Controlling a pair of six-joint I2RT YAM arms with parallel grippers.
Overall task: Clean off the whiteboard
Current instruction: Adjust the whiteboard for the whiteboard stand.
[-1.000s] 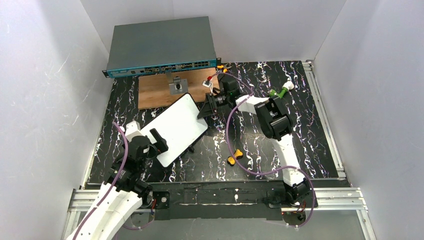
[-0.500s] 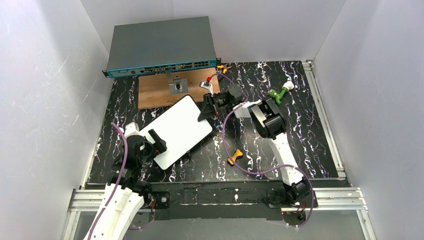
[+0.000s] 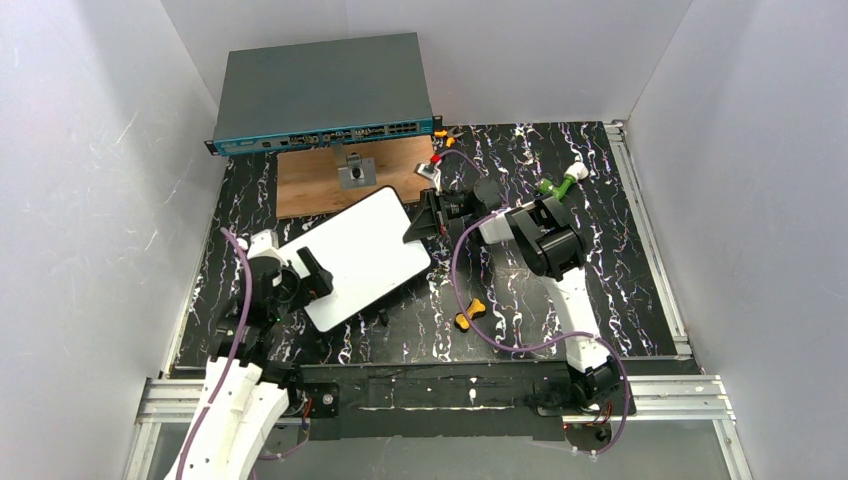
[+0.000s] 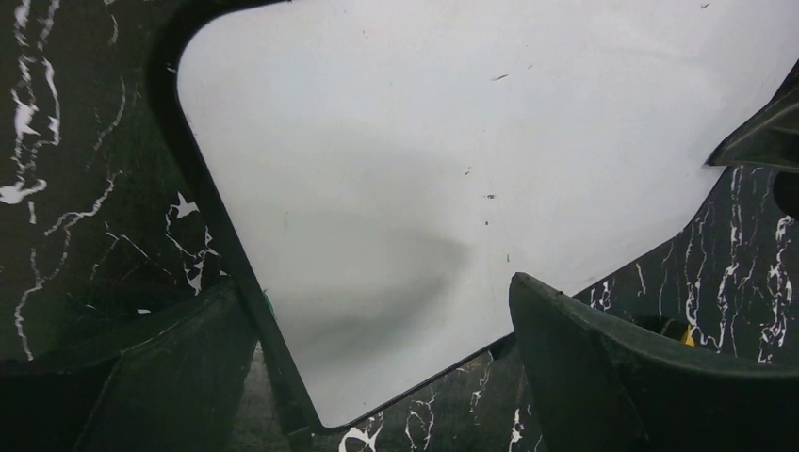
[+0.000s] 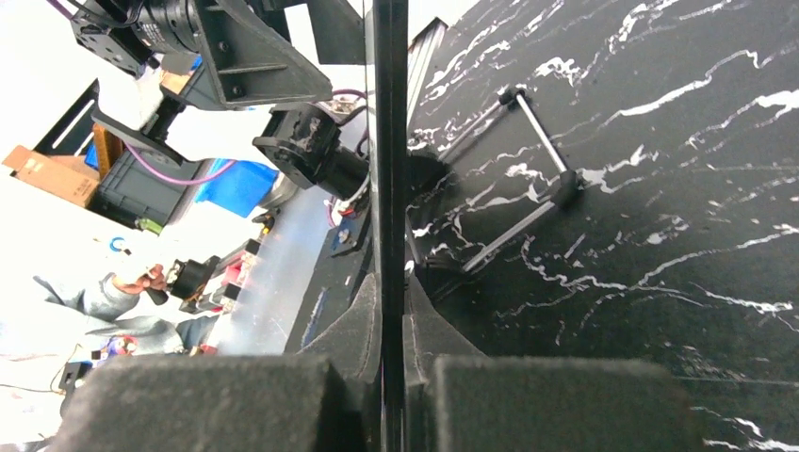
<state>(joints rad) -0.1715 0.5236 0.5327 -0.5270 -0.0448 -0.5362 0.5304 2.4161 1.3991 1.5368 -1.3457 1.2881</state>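
whiteboard [image 3: 360,255]: was white, rimmed in black.
table [image 3: 620,260]: was black with white marble veins.
far panel [image 3: 310,190]: was brown wood.
far box [image 3: 320,85]: was grey, teal-fronted.
cables [image 3: 453,265]: were purple.

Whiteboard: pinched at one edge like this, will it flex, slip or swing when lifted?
Probably stiff: the whiteboard looks dead straight edge-on in the right gripper. Its smooth face may be slippery, so a thin-edge pinch could slide. Held at one edge only, it may well pivot.

The whiteboard [image 3: 360,255] is between left tool [image 3: 311,276] and right tool [image 3: 416,228], panel [image 3: 320,185] behind it, network switch [image 3: 320,90] farther back.
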